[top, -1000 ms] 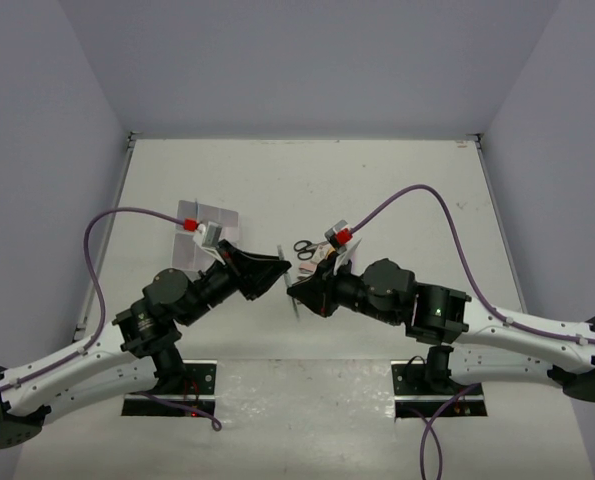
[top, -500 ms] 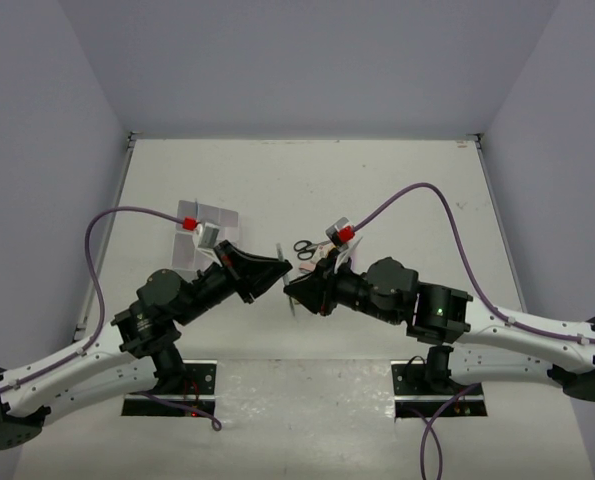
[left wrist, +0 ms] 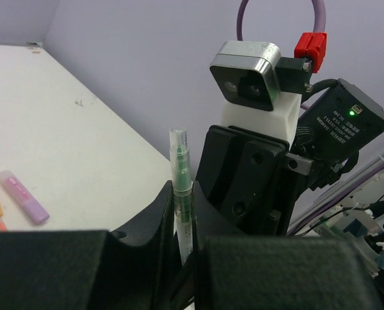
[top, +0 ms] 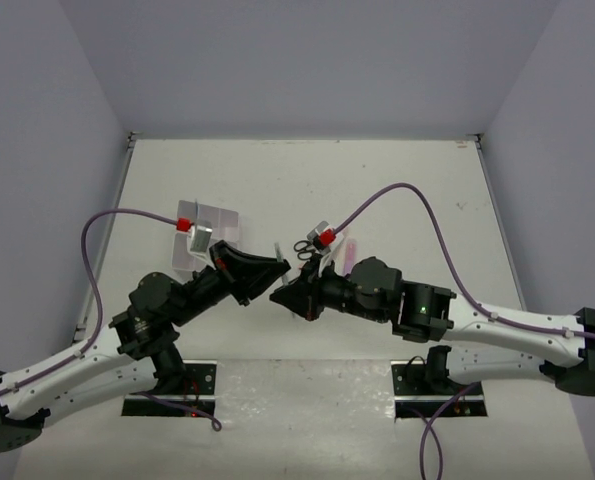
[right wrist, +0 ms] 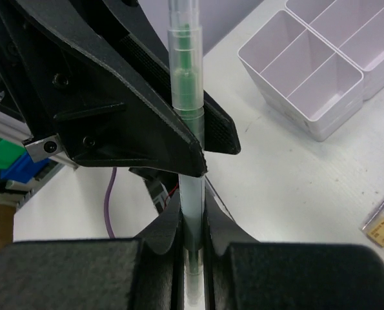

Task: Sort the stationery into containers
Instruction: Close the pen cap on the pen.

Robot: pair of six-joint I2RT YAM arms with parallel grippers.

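A: Which step?
B: Handover, I'd say. Both the left claw (left wrist: 182,201) & right claw (right wrist: 190,226) are clamped on one thin clear-barrelled green-core pen (right wrist: 186,123), held betw. them, off the counter (top: 397,190).
A: Next?
B: Prob. left lets go, then right carries it to the clear plastic divided organiser box (right wrist: 308,71), near the left claw's far-left side.

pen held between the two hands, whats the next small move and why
Probably open the left hand and leave the pen with the right hand: both hands are shut on it in mid-air, and the clear organiser box sits on the left hand's side, so the left looks better placed to drop it in.
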